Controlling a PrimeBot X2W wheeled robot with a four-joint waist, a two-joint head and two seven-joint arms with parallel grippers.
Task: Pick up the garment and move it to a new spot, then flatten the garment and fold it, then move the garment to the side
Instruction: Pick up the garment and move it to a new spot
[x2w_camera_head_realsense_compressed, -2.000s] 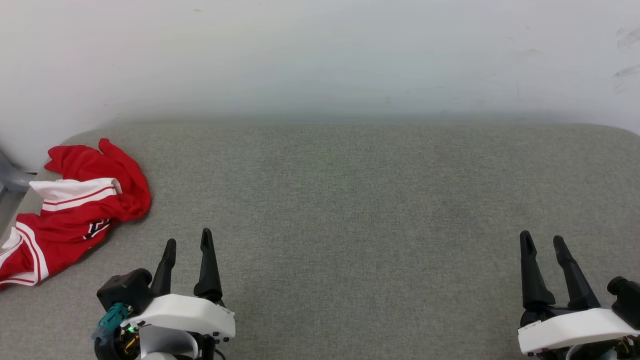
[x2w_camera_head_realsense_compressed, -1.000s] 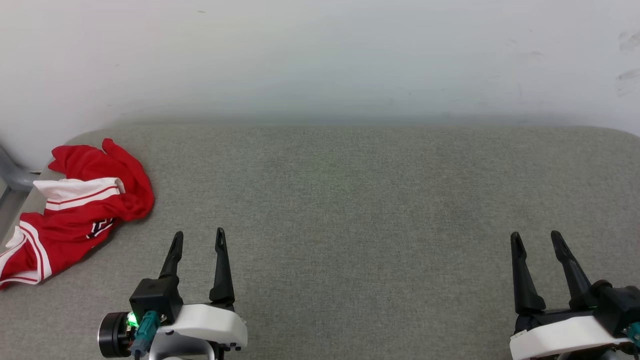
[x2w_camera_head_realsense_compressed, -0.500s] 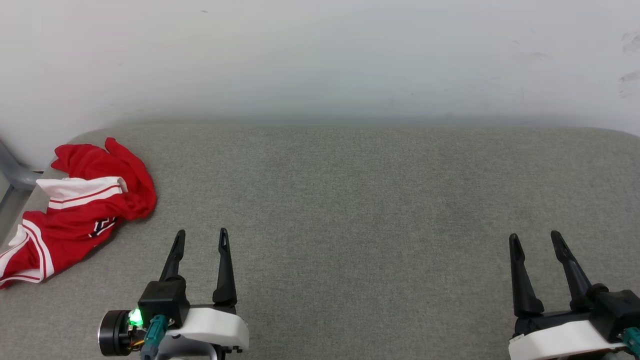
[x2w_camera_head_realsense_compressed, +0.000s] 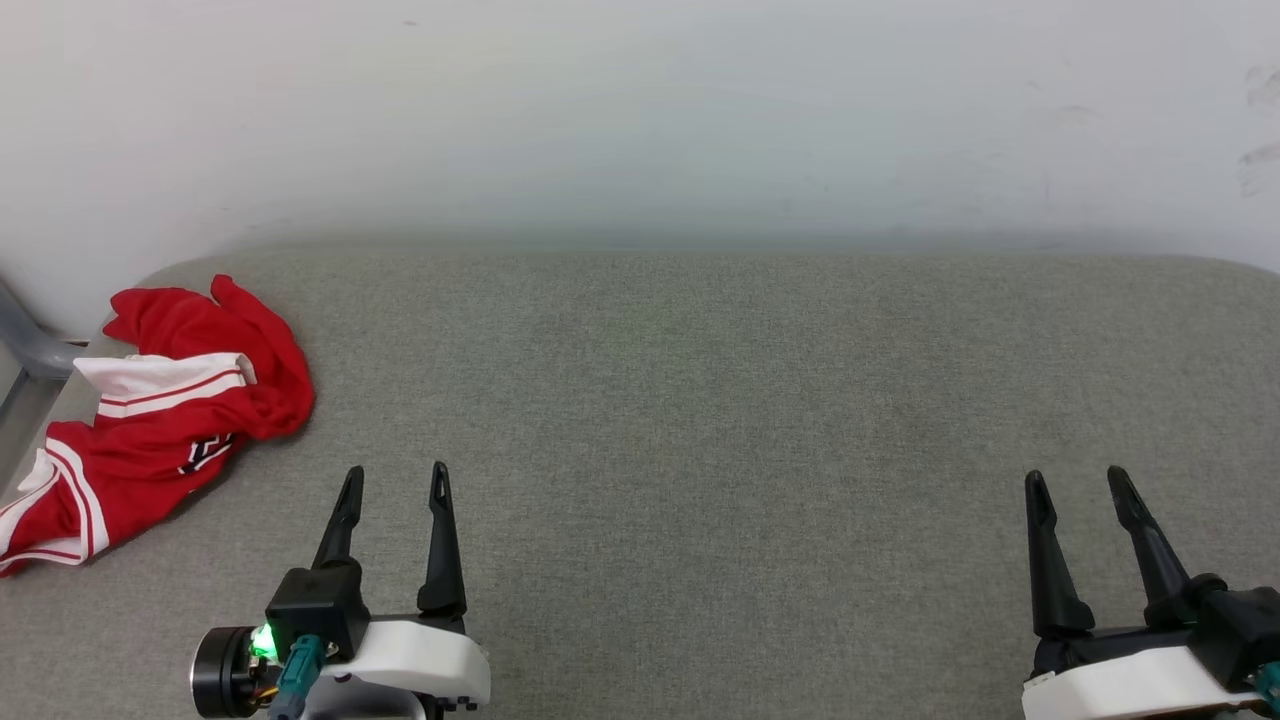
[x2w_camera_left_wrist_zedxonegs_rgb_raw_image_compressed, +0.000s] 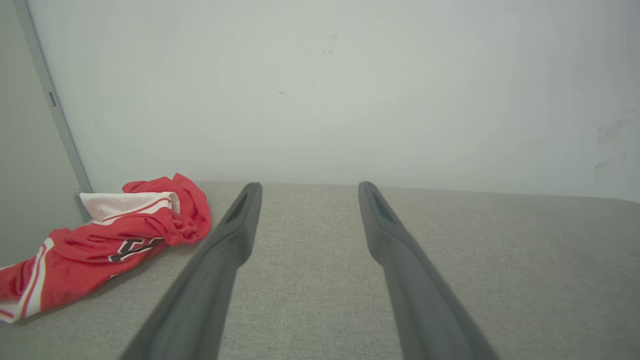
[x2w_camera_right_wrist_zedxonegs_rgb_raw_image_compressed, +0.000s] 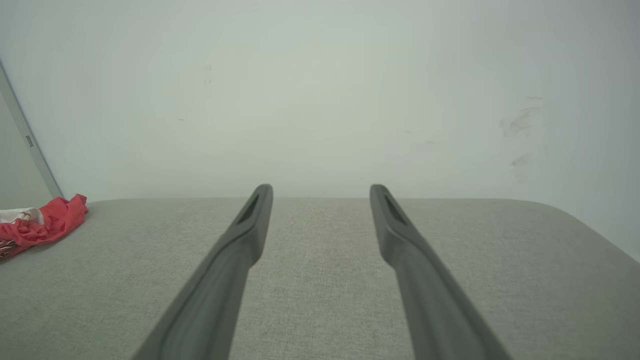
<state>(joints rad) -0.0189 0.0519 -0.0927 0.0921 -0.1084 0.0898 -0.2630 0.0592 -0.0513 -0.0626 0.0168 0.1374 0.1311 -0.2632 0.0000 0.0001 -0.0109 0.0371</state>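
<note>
While the crumpled shirt (x2w_camera_head_realsense_compressed: 165, 420) lies at the grey cushion's (x2w_camera_head_realsense_compressed: 700, 400) far left corner, left gripper (x2w_camera_head_realsense_compressed: 395, 478) and right gripper (x2w_camera_head_realsense_compressed: 1076, 482) hover near its front edge, jaws spread, empty.

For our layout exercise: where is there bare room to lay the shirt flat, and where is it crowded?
Free: the grey surface from the left gripper across to the right gripper, back to the wall. Crowded: the left edge, where the garment lies.
</note>
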